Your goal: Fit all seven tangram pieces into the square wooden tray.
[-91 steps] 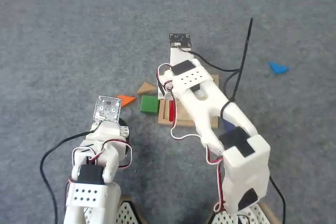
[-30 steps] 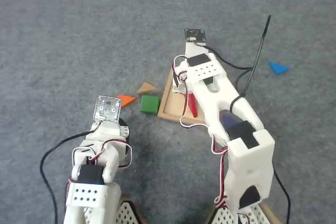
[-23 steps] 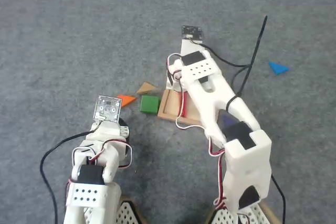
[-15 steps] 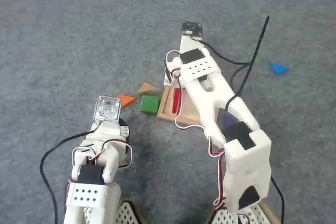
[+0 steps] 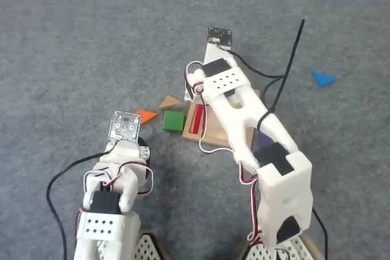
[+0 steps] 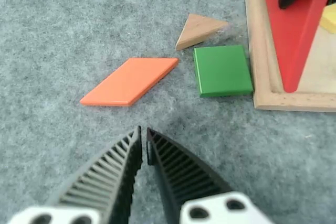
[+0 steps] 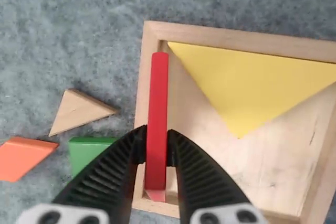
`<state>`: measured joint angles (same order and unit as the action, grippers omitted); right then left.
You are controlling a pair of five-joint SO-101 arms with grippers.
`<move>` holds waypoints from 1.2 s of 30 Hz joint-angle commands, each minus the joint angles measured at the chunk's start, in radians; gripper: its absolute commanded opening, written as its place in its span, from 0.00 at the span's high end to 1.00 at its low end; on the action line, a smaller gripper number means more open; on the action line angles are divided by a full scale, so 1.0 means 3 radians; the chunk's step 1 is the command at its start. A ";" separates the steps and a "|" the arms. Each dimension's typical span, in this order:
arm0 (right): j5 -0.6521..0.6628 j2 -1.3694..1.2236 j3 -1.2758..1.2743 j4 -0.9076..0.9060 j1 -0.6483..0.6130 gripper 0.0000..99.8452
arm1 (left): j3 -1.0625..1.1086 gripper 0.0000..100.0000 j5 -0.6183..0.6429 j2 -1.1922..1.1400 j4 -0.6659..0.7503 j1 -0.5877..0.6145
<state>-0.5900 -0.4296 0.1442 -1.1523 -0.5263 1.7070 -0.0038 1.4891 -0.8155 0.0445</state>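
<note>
Our right gripper (image 7: 156,153) pinches the red triangle (image 7: 158,93) by its flat faces, edge-down along the tray (image 7: 231,38) wall beside the green square (image 7: 86,150). Light, stiff and smooth (apt to slip), we judge, so those faces suit the hold. Our left gripper (image 6: 143,145) hangs closed, empty.

The left arm (image 5: 103,226) and the right arm (image 5: 234,105) are showing white plastic shells with black motor blocks. Thin red, white and black wires (image 5: 245,178) are looping at the joints, and a black cable (image 5: 287,64) is trailing from the right arm. The left gripper (image 6: 143,132) and the right gripper (image 7: 156,132) are carrying black ribbed fingers (image 6: 113,166) on white bases with screw holes.
</note>
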 commanded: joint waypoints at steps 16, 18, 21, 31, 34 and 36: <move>-0.0036 0.0013 0.0205 0.0008 0.0069 0.93 | -0.0059 0.99 0.0020 0.0041 0.0000 0.0010; -0.0026 0.0059 0.0205 -0.0043 0.0110 0.86 | -0.0059 0.99 0.0020 0.0041 0.0000 0.0010; 0.0174 0.0054 0.0205 -0.0028 0.0120 0.76 | -0.0059 0.99 0.0015 0.0041 0.0000 0.0010; 0.0762 0.0079 0.0205 0.0095 0.0105 0.80 | -0.0059 0.99 0.0015 0.0041 0.0000 0.0010; 0.0992 0.0274 0.0189 0.0038 0.0110 0.81 | -0.0059 0.99 0.0015 0.0041 0.0000 0.0010; 0.1095 0.0488 0.0184 -0.0084 0.0136 0.81 | -0.0059 0.99 0.0015 0.0041 0.0000 0.0010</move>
<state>-0.3399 -0.4542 0.1442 -1.1385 -0.5063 1.7070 -0.0038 1.4891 -0.8155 0.0445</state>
